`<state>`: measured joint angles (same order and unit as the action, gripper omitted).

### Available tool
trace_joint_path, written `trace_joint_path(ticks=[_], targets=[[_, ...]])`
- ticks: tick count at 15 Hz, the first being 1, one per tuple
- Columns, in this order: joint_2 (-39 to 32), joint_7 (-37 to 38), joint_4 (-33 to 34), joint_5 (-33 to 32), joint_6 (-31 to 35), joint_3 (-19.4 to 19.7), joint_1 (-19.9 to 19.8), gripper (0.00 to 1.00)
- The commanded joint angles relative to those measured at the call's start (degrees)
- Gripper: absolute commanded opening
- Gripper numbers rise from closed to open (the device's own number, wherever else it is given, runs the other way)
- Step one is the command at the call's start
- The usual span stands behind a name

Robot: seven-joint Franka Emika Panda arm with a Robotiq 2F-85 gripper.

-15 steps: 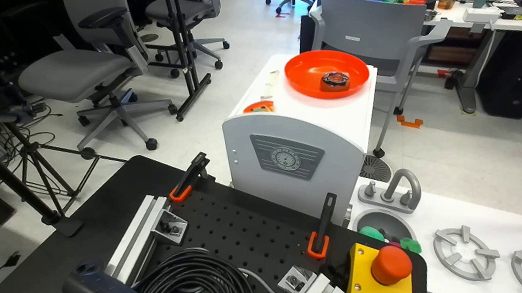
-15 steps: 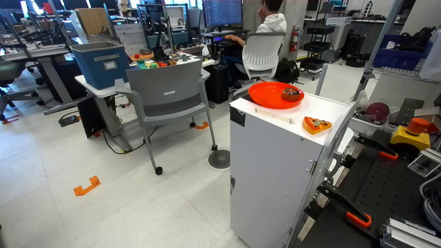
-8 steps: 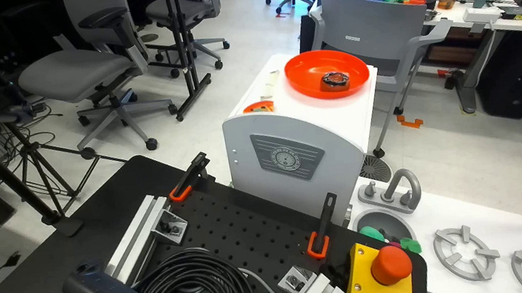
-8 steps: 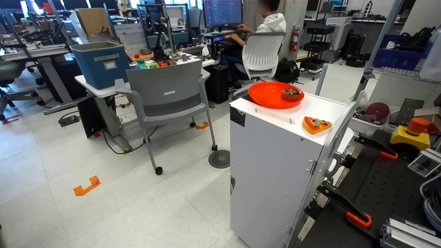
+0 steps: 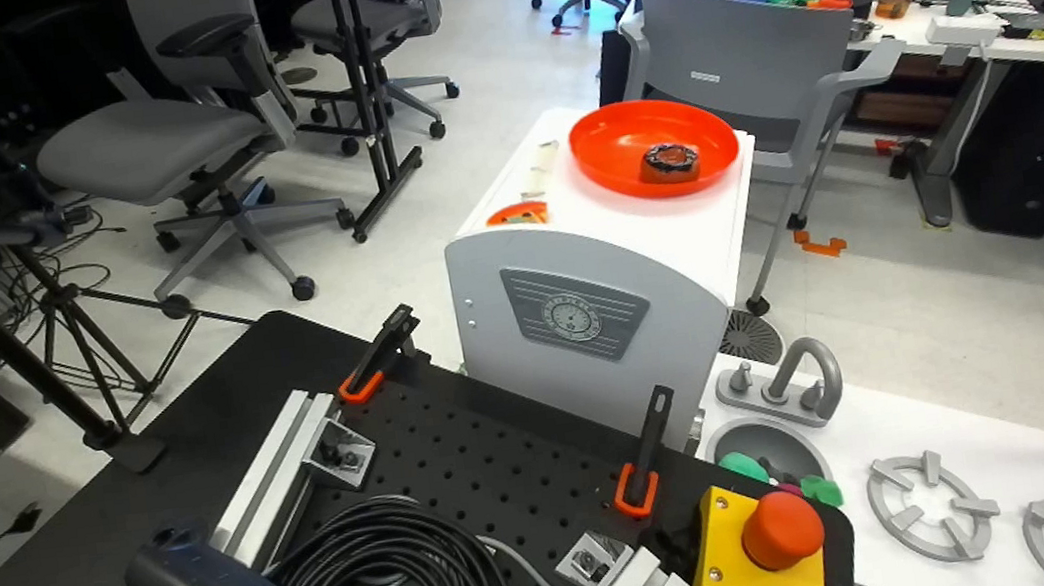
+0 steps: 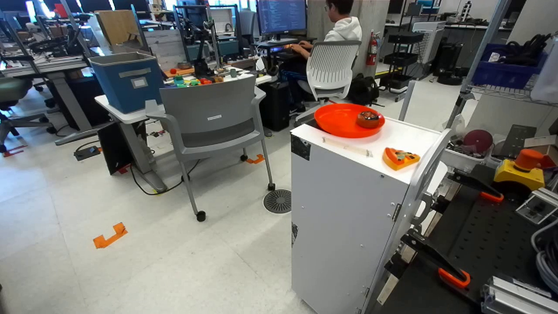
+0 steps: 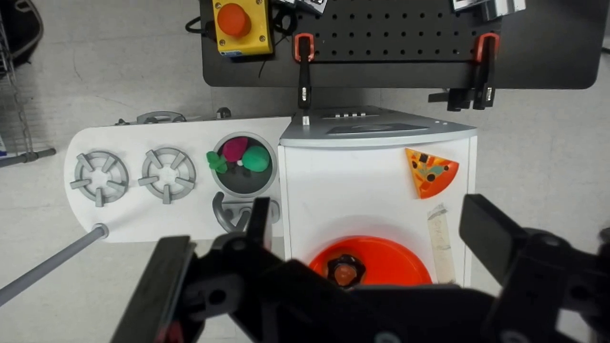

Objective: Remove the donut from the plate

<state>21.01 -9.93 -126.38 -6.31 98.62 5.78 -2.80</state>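
Note:
The donut is a small brown ring with dark icing. It sits inside the bright orange plate, off to one side near the rim. Both show in an exterior view, with the donut on the plate. The plate stands on top of the white box. In the wrist view the donut and plate are partly hidden by the gripper body. My gripper is open, with nothing between its fingers, above the box top. It does not show in either exterior view.
A toy pizza slice lies on the box top beside a tape strip. A raised grey panel edges the box. A toy stove with sink and faucet adjoins it. Clamps and an emergency stop sit on the black table.
The donut, plate and pizza slice have not moved. In the background a seated person has lowered a hand from the face to the desk. The arm does not show in the earlier frames.

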Motion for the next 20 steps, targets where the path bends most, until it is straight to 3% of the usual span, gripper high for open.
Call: trace_joint_path(ticks=[1,5,12,18,20], targets=[[-4.16,0.64,3.37,-0.19,-0.09,-0.26,-0.19,1.0],[-5.83,1.18,3.24,-0.26,3.49,-0.71,0.01,1.0],[-6.79,-1.77,1.12,-1.8,15.33,-1.23,0.31,1.0],[-7.75,-7.26,1.11,-0.76,19.37,-0.75,0.66,1.0],[-7.81,-10.45,1.28,-1.07,17.81,-0.6,0.77,1.0]])
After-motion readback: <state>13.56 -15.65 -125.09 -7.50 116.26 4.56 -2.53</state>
